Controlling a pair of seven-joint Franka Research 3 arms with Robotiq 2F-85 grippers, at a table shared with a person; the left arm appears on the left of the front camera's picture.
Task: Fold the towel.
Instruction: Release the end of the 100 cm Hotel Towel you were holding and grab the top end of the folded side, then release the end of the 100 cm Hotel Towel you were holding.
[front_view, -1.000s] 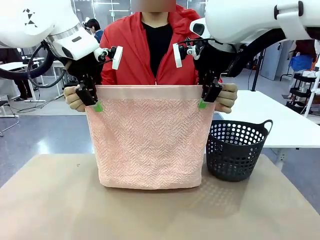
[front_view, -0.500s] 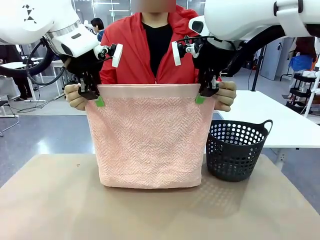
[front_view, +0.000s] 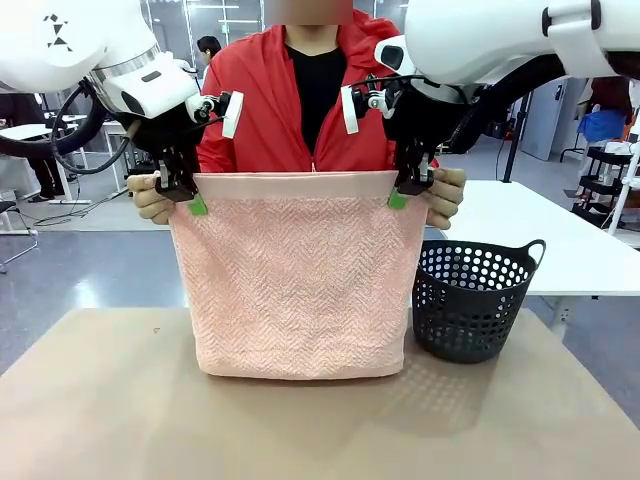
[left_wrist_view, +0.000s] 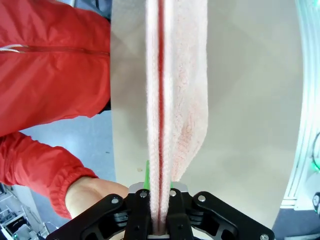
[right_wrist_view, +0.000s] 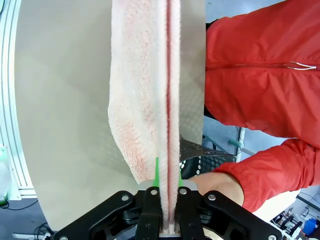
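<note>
Since a second ago, both pairs of jaws have closed onto the top corners of the towel (front_view: 300, 285), and the green pads are just below its smooth upper band.

Nearest lies one brown table (front_view: 300, 430). Above its far part hangs the one salmon-pink towel, upright and spread flat. Whether its lower edge touches the table cannot be told.

Two grippers hold it. The left gripper (front_view: 192, 200) has its jaws shut on the upper corner at picture left, and the right gripper (front_view: 402, 196) has its jaws shut on the upper corner at picture right.

In the left wrist view, the left gripper (left_wrist_view: 159, 196) pinches the towel (left_wrist_view: 175, 75), which hangs in two layers. The right wrist view shows the same for the right gripper (right_wrist_view: 167, 194) and the towel (right_wrist_view: 142, 75).

Just beside the towel, at picture right, stands one dark perforated basket (front_view: 470, 300).

Behind the towel stands one person in a red jacket (front_view: 265, 100). The person's two hands are at the same corners, one (front_view: 148, 197) beside the left gripper and the other (front_view: 446, 195) beside the right gripper.
</note>
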